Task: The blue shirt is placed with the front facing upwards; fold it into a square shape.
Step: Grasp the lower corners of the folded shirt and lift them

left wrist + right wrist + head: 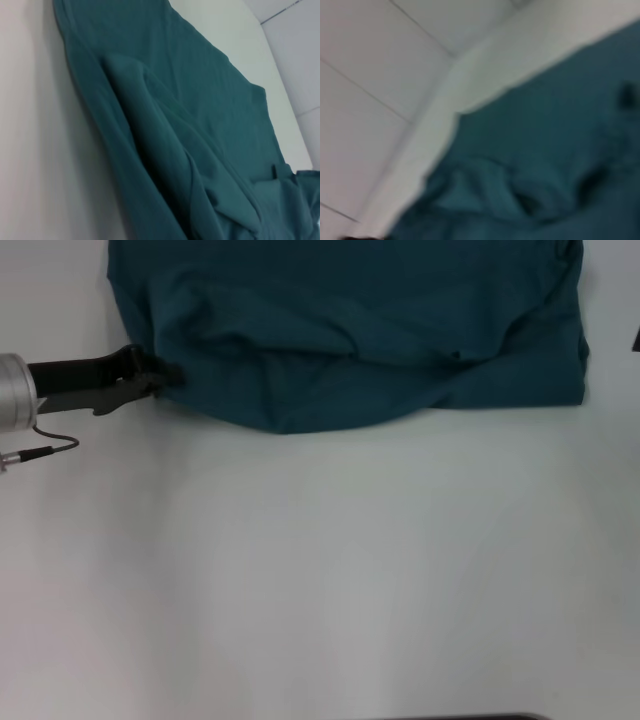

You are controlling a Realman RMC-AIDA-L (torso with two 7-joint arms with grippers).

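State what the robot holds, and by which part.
The left claw grips the shirt by its left side edge. The right claw is out of view.

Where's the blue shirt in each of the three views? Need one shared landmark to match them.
Head view: blue shirt fills the top, rumpled; left gripper at its left edge.
Left wrist view: shirt runs diagonally across the white table.
Right wrist view: shirt fills the lower right.
Shared landmark: the shirt's rumpled fold ridge.

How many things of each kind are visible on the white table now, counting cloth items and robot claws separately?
Dark teal-blue soft cotton shirt: 1
Black left claw, at the shirt's left edge: 1
White table: 1
Right claw: 0 in view
Total: 3
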